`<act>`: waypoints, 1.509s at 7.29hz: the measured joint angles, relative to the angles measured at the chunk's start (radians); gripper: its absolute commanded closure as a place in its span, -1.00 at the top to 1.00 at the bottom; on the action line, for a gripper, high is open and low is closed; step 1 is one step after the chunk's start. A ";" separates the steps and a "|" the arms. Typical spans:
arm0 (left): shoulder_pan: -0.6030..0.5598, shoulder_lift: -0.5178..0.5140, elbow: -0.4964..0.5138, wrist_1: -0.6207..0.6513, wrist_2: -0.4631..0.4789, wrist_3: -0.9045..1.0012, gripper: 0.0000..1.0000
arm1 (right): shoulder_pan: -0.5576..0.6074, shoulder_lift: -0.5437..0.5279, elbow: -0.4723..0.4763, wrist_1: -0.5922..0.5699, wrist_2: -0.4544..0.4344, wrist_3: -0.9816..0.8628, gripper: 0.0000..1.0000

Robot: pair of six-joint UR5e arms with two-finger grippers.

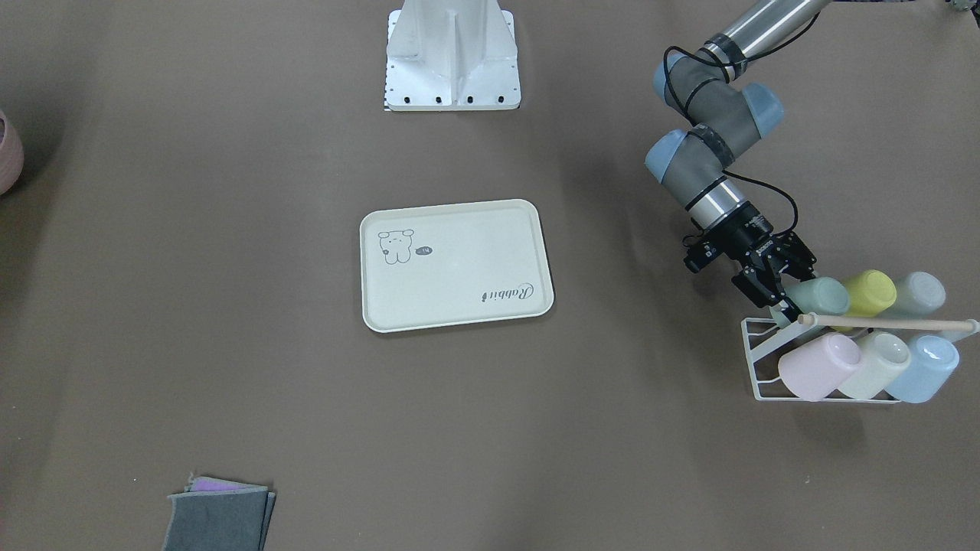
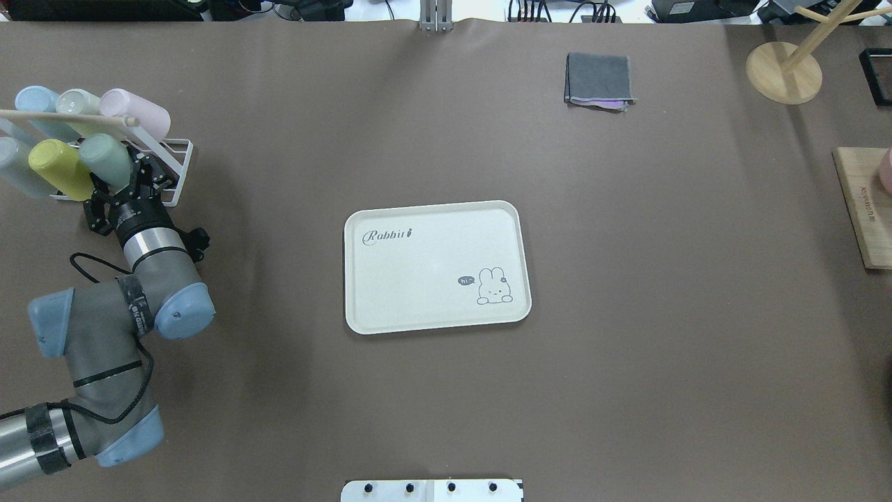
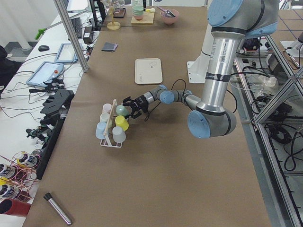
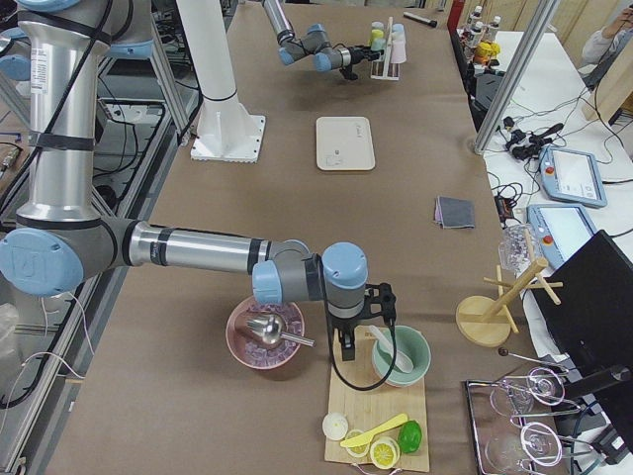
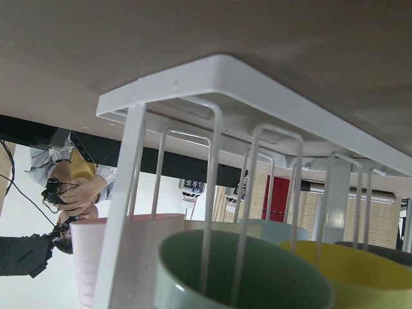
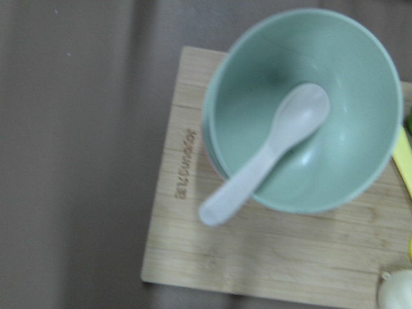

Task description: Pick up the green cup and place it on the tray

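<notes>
The green cup (image 1: 819, 297) lies on its side in a white wire rack (image 1: 758, 360), at the table's left end; it also shows in the overhead view (image 2: 104, 159). My left gripper (image 1: 782, 295) is open at the cup's mouth end, with a finger on either side of it. The left wrist view looks into the cup's mouth (image 5: 257, 277) through the rack wires (image 5: 209, 187). The cream tray (image 1: 459, 268) lies mid-table with nothing on it. My right gripper (image 4: 346, 341) hangs over a board at the far right end; it is open.
A lime cup (image 2: 59, 167), a pink cup (image 2: 136, 111) and several pale ones share the rack under a wooden rod (image 2: 63, 120). A folded grey cloth (image 2: 599, 80) and a wooden mug tree (image 2: 784, 70) stand at the far side. The right wrist view shows a green bowl (image 6: 335, 71) with a white spoon (image 6: 270, 151).
</notes>
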 measured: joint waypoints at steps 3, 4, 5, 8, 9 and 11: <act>-0.001 0.000 -0.009 0.000 0.005 0.003 -0.40 | 0.065 -0.028 0.053 -0.106 0.006 0.007 1.00; -0.002 0.001 -0.020 -0.003 0.004 0.022 -0.38 | 0.071 -0.020 0.079 -0.167 0.003 0.025 1.00; -0.004 0.002 -0.038 -0.011 0.001 0.058 -0.38 | 0.073 -0.013 0.089 -0.197 0.000 0.053 1.00; -0.010 0.007 -0.071 -0.030 -0.005 0.127 -0.38 | 0.073 -0.010 0.088 -0.212 0.003 0.087 1.00; -0.011 0.008 -0.076 -0.031 -0.005 0.130 -0.38 | 0.073 -0.010 0.088 -0.213 0.003 0.088 1.00; -0.011 0.013 -0.090 -0.029 -0.008 0.133 -0.38 | 0.074 -0.012 0.086 -0.213 0.000 0.087 1.00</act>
